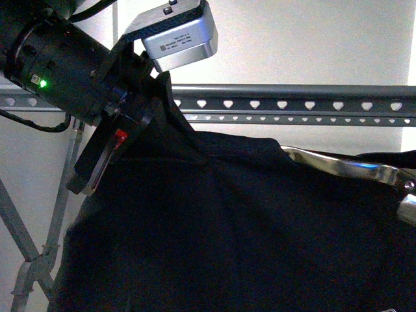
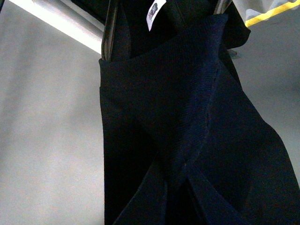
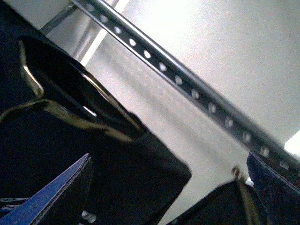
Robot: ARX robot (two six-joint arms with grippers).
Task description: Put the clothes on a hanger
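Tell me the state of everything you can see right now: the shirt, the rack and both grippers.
left gripper: shut on T-shirt near its neck label.
right gripper: open, fingers wide apart.
T-shirt: lifted, hanging from left gripper, not visibly draped over rack.
rack: upright, behind T-shirt.

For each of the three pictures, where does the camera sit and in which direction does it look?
Front view: on the robot's body, facing the rack's rail; the left arm and left gripper show, holding up the black T-shirt.
Left wrist view: on the left wrist, looking along its fingers at the T-shirt's collar and white label, grey floor behind.
Right wrist view: on the right wrist, looking over the T-shirt toward the rail; two blue-edged fingers show.
Shared: front and right wrist views both show the heart-holed rail.
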